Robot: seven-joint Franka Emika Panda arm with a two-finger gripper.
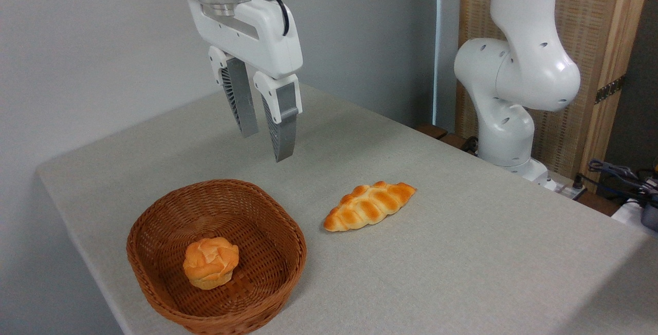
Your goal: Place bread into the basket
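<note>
Wicker basket [154, 268] already held the bun [211, 262] on its floor as my gripper [264, 144] hung empty above, fingers fully parted; I judged a straight lift clear of the loaf [369, 205] wisest.

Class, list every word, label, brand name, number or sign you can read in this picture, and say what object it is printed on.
None: no readable text appears anywhere.
The claw and the white arm show no legible logo or number.
The bun, the basket, the braided loaf and the table carry no labels.
The clutter at the right edge is too small to tell.
</note>
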